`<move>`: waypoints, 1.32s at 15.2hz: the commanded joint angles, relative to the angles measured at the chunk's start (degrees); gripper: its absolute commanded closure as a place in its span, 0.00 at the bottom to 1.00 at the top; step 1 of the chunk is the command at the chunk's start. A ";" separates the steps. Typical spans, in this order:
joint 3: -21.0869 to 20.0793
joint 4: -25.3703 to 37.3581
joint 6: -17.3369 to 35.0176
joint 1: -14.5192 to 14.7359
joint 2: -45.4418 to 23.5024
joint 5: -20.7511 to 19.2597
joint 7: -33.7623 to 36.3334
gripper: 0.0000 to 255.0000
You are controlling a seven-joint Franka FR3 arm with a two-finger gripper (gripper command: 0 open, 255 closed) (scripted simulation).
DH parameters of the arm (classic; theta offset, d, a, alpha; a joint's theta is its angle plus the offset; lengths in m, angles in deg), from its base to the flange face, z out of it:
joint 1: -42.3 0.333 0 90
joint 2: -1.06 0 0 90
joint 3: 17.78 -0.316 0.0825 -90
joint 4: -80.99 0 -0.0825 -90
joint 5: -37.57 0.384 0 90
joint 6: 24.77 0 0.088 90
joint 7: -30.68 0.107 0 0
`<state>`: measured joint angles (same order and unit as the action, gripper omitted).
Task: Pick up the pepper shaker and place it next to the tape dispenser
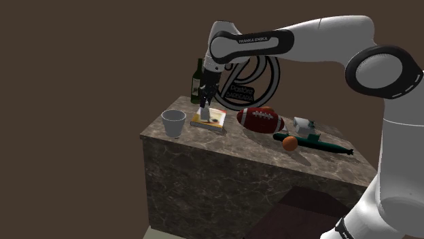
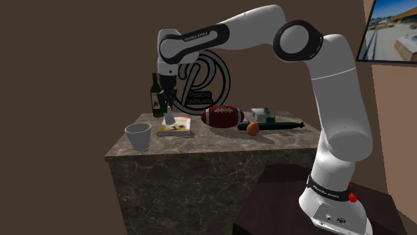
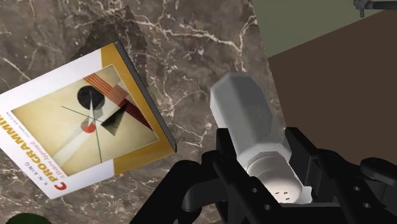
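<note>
The gripper [image 3: 264,156] is closed round the pale pepper shaker [image 3: 245,108], just beside the book [image 3: 83,121]. The grasp looks made; next comes lifting it clear and carrying it from the book to the tape dispenser [image 1: 303,124].

We find the book [image 3: 83,124] cut off at the wrist view's edge, and the tool [image 3: 264,156] covers the flanks of the pepper shaker [image 3: 245,108]. In the shoulder view the arm [image 1: 319,34] partly hides the bottle [image 1: 197,75]; a small white thing [image 1: 303,123] is perhaps the tape dispenser.
</note>
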<state>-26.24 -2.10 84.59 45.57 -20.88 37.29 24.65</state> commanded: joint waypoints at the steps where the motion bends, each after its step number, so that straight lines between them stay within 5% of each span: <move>1: -0.05 1.50 -1.71 0.10 0.19 0.00 0.15 1.00; 9: -0.10 7.39 -7.35 0.27 -0.05 -0.06 0.33 1.00; 20: 3.88 -15.71 -1.70 -8.26 16.90 3.77 -12.46 1.00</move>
<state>-22.82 -17.15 83.11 37.97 -4.79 40.84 13.41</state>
